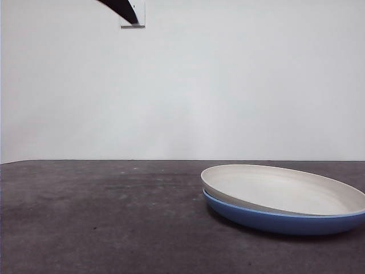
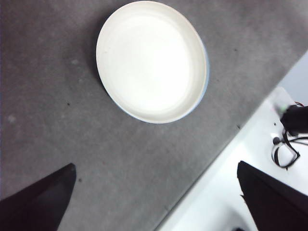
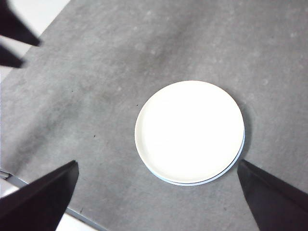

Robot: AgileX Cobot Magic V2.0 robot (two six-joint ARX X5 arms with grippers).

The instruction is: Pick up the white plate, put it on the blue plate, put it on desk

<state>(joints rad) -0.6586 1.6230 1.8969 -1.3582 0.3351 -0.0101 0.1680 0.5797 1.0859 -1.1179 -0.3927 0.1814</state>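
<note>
We saw a wide, shallow, round cream-white plate [image 1: 285,189] with a matt, smooth surface and faint brushed streaks across its inner face; it looked like ceramic or hard plastic, we could not tell which. The wide, shallow, round blue plate [image 1: 274,220] under it had a glossier wall with a soft sheen. The broad, flat, dark grey-brown desk [image 1: 102,217] looked matt and mottled, with a fine grain and pale specks.
</note>
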